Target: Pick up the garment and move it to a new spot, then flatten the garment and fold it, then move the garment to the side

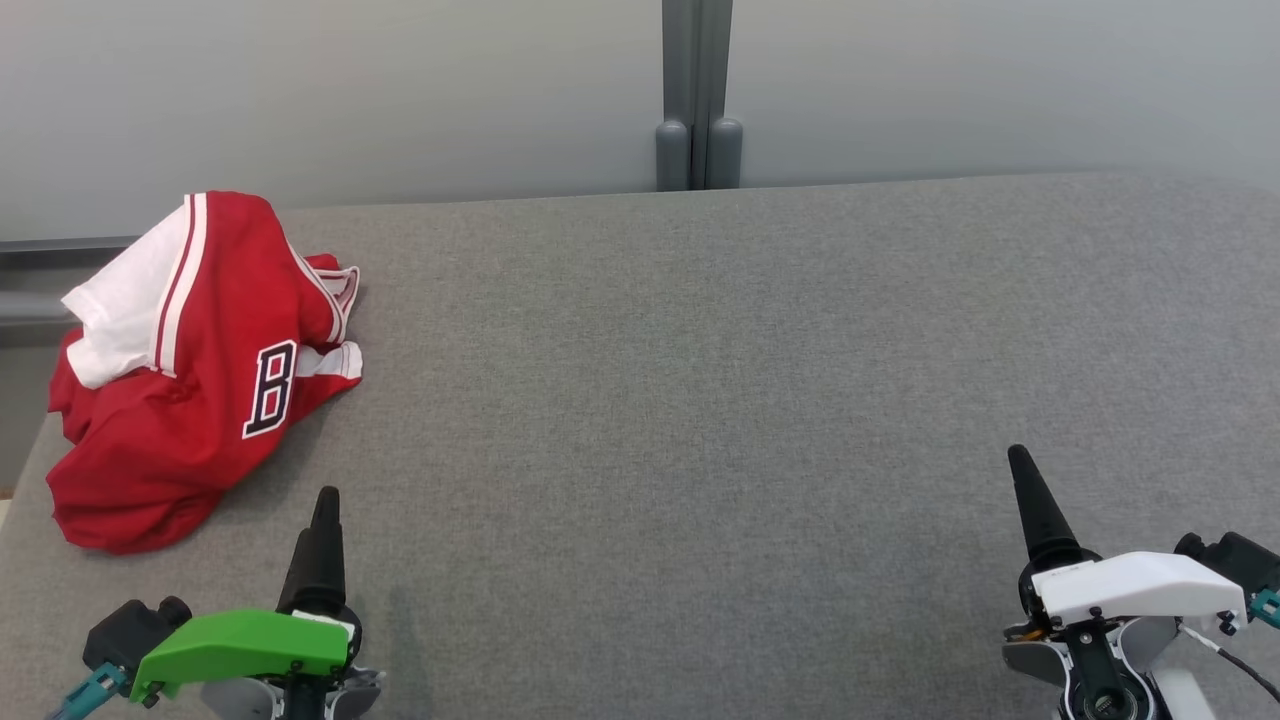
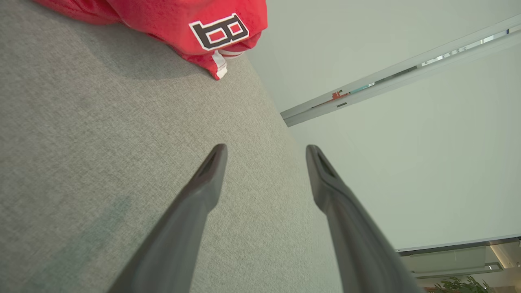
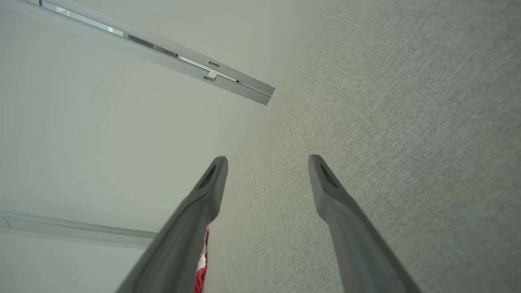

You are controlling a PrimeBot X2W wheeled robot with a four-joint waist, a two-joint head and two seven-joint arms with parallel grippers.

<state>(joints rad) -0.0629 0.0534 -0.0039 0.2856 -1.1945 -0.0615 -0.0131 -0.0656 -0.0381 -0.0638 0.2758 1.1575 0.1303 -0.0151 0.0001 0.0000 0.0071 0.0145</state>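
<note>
The garment [image 1: 190, 370] is a red jersey with white trim and a black letter B, lying crumpled at the far left of the grey table [image 1: 700, 400], partly over its left edge. My left gripper [image 1: 325, 505] sits at the lower left, just right of and nearer than the garment, apart from it. In the left wrist view its fingers [image 2: 203, 191] stand open over bare cloth, with the garment [image 2: 195, 24] at the top. My right gripper [image 1: 1025, 470] is at the lower right, far from the garment; the right wrist view shows its fingers [image 3: 329, 191] open and empty.
A pale wall with a grey upright post [image 1: 697, 95] runs behind the table's far edge. The table's left edge lies close beside the garment. A sliver of the red garment [image 3: 200, 272] peeks past a finger in the right wrist view.
</note>
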